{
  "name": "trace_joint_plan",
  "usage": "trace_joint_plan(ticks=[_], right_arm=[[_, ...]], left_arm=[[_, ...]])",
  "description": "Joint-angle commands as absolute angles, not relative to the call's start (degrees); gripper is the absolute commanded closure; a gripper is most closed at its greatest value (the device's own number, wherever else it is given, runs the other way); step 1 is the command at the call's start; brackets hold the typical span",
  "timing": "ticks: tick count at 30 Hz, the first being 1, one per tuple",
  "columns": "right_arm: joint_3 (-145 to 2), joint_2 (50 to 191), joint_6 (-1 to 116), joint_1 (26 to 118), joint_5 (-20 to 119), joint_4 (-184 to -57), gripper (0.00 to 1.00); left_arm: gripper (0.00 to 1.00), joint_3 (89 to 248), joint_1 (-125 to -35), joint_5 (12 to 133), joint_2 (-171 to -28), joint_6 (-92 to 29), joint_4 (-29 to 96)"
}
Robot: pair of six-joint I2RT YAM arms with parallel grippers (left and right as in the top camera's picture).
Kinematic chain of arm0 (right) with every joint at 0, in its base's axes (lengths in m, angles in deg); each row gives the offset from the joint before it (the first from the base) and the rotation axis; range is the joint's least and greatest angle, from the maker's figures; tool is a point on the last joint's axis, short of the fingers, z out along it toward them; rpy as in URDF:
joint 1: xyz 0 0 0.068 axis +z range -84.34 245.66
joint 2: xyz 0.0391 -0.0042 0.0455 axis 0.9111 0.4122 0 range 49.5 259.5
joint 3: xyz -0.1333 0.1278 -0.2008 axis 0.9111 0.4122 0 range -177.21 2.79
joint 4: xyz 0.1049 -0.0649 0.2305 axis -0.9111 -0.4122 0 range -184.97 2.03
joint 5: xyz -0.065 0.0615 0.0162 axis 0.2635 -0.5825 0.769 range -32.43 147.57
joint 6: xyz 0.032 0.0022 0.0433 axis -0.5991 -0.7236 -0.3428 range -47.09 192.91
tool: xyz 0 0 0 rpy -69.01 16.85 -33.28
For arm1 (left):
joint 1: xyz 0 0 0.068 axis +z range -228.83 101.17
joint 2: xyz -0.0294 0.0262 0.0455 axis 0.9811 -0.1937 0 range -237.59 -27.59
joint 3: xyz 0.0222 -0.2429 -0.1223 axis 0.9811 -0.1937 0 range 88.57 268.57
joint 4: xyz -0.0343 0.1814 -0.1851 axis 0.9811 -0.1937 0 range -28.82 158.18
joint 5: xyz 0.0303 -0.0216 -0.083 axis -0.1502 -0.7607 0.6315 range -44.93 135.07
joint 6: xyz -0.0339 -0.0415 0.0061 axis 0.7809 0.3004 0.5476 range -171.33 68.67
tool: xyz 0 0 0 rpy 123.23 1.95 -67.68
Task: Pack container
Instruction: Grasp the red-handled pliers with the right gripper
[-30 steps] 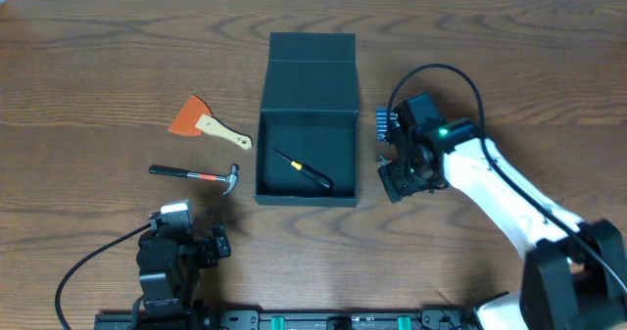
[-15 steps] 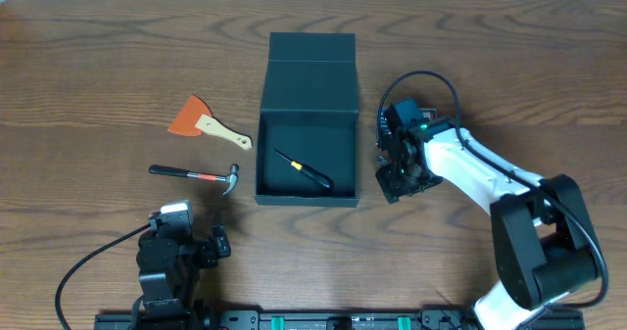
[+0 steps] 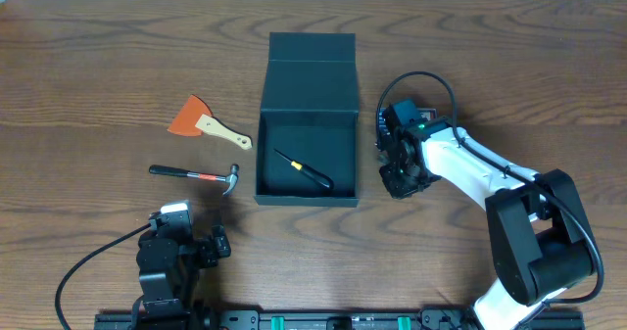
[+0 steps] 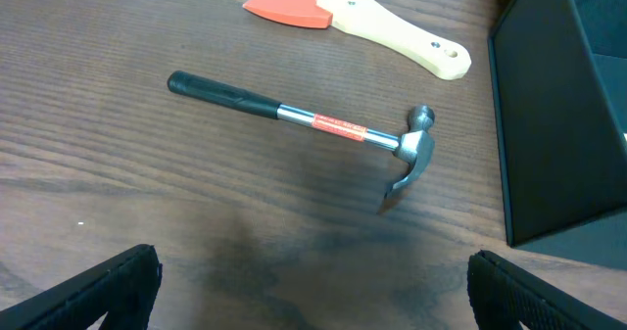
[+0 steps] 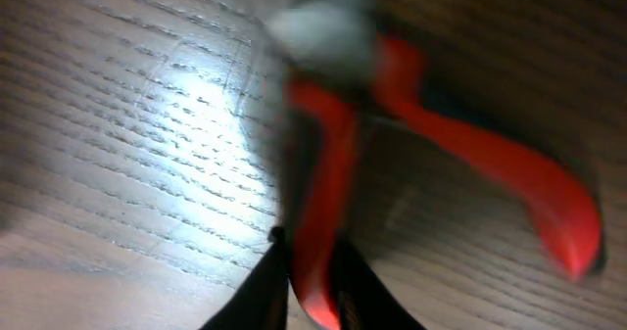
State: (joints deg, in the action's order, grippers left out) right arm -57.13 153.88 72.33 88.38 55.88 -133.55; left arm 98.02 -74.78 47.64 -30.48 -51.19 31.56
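Observation:
The container [image 3: 308, 124] is a dark square box in the middle of the table, its flap lid folded back; a small screwdriver [image 3: 304, 170] lies inside. Right of it my right gripper [image 3: 400, 178] points down at the table. In the blurred right wrist view, red-handled pliers [image 5: 470, 154] lie on the wood and my right gripper [image 5: 313, 291] is shut on one red handle. My left gripper [image 4: 313, 306] hangs open over bare wood, near a hammer [image 4: 313, 124]. In the overhead view the pliers are hidden under the right gripper.
An orange scraper with a wooden handle [image 3: 201, 121] and the hammer [image 3: 196, 174] lie left of the container. The container's near wall [image 4: 549, 124] stands at the right of the left wrist view. The left arm [image 3: 167, 257] rests at the front edge.
The right gripper has closed from wide open onto the pliers' red handle, and its wrist dropped down to the table. The left arm has not moved.

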Motion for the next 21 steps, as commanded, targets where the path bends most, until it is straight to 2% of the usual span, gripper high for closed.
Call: trace_joint_plan(ticks=[1,3,11,21], right_arm=[[-57.2,154.5,72.3,88.2,56.0,-133.6,0.89],[-57.6,154.4,72.3,88.2,56.0,-133.8,0.94],[-62.6,153.0,72.3,88.2,56.0,-137.6,0.97],[-77.7,148.8,75.4,90.5,51.8,-146.1,0.98]], left_arm=[[0.01,97.4,-75.0,46.9,-30.5,-51.5,31.4],[0.01,97.4,-75.0,46.9,-30.5,-51.5,31.4],[0.02,97.4,-75.0,46.9,-30.5,-51.5,31.4],[0.01,97.4,-75.0,47.0,-30.5,-51.5,31.4]])
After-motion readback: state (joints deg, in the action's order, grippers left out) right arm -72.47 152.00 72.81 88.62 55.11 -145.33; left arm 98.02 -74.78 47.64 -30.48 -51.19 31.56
